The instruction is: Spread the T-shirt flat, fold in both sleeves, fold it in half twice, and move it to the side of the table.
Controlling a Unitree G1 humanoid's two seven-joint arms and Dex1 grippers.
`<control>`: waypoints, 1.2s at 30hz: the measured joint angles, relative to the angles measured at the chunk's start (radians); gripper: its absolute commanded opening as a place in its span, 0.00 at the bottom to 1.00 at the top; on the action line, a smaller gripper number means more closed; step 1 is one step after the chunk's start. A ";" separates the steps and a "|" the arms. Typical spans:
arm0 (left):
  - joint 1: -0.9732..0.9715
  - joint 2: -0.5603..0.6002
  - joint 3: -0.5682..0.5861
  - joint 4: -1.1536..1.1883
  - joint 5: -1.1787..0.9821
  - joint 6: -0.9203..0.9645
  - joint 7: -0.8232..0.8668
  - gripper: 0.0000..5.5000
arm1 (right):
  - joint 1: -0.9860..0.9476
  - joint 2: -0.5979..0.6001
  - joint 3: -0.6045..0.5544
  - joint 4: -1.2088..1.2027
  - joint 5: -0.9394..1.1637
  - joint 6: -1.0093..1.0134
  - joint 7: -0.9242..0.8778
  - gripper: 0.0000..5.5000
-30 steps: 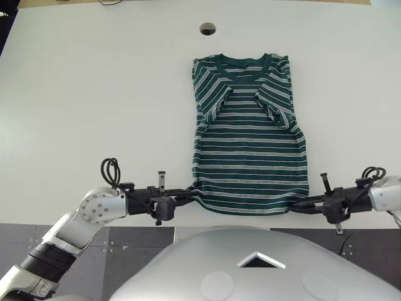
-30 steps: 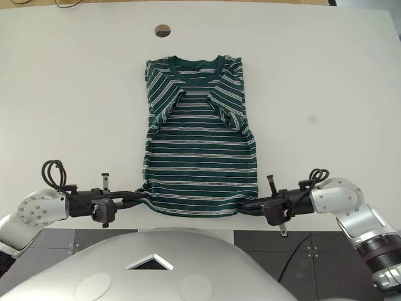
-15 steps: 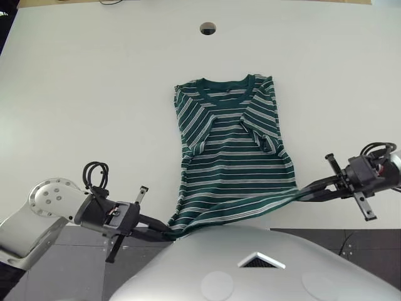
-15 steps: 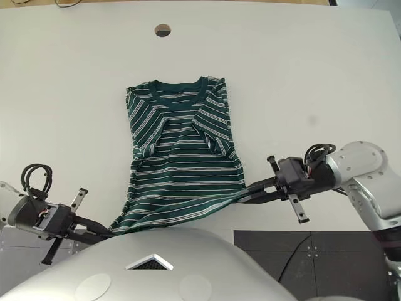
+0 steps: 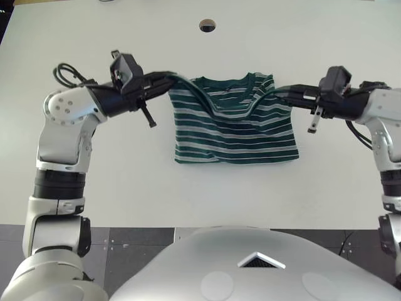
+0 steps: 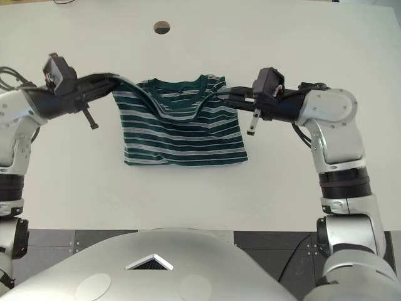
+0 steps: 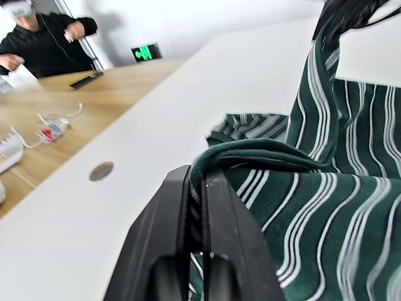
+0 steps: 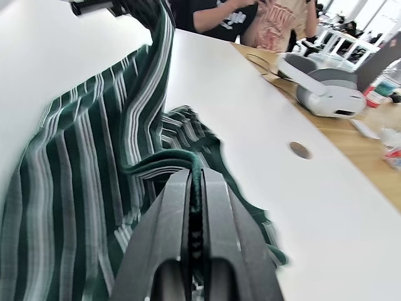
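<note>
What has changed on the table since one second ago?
The left end effector and right end effector carried the T-shirt hem from the near table edge up to the collar, folding it in half. Both stayed shut on the hem.

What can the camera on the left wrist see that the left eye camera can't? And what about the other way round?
Left wrist view alone: a wooden table with cables and a green sign beyond.

Left eye view alone: the shirt's whole folded shape.

Both: the striped T-shirt, the left gripper with its fingers pinching the cloth, the right gripper holding the shirt's other corner, the white table and its round hole.
</note>
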 measured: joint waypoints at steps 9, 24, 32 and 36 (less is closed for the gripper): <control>-0.129 -0.125 -0.023 0.312 0.139 0.001 0.059 0.02 | -0.222 0.152 0.033 0.513 -0.249 -0.235 -0.173 0.06; -0.232 -0.185 0.151 0.576 0.138 -0.245 0.144 0.17 | -0.356 0.210 0.025 0.836 -0.410 -0.505 -0.383 0.28; 0.037 -0.100 -0.179 0.271 0.692 -0.649 0.170 0.17 | -0.305 0.156 0.190 0.718 -0.672 -0.621 -0.377 0.28; -0.014 -0.013 -0.291 0.284 1.017 -0.762 0.394 0.17 | -0.327 0.133 0.261 0.723 -0.800 -0.601 -0.400 0.28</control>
